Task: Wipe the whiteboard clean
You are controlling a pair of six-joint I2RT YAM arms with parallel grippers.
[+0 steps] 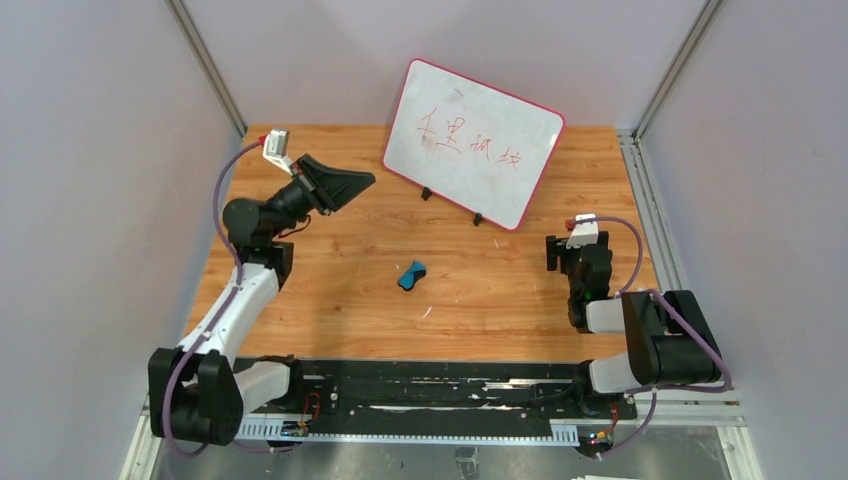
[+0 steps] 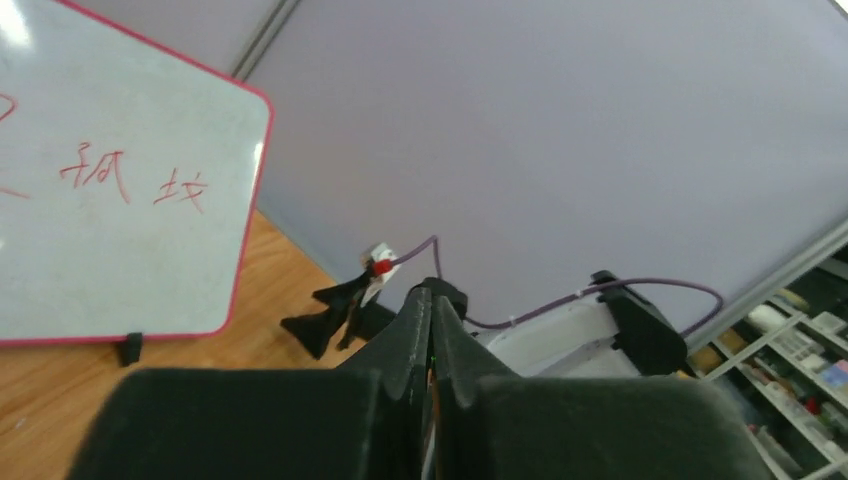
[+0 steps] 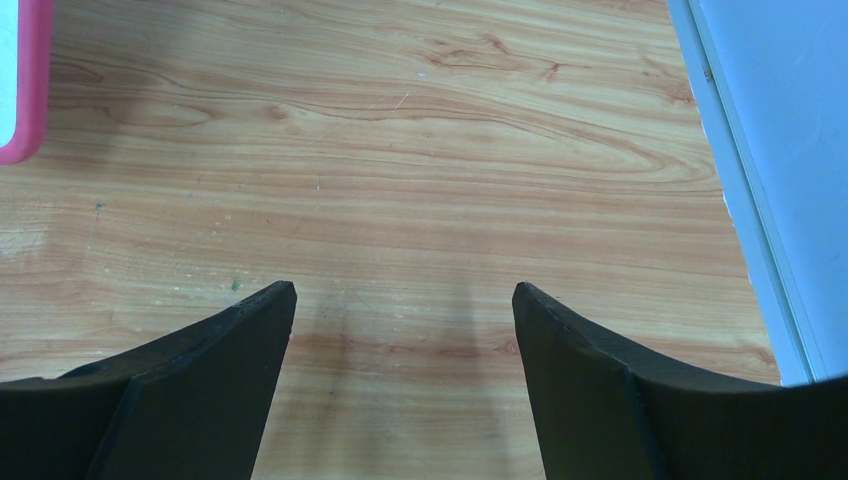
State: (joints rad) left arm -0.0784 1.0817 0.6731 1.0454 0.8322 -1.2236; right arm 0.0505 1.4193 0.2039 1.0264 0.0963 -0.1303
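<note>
A light wooden bench (image 1: 480,300) fills the overhead view. At its far middle stands a large white rectangular whiteboard (image 1: 440,110) with a thin red-pink rim. It is propped on small black feet and leans back, with its long axis running from far left to near right. Red handwriting (image 1: 470,148) crosses its face, so nothing looks erased yet. The black-and-white left arm (image 1: 240,295) reaches to the far left, its jaws clenched on nothing and raised just left of the board. The right arm (image 1: 655,335) sits at the right, its jaws released wide and aimed down at bare wood beside the board's near-right corner. A small blue-and-black eraser block (image 1: 411,274) lies mid-bench between the arms, nearer than the board, with its long axis running near left to far right. It seems somewhat closer to the left jaws, though the right jaws are the ones standing open.
</note>
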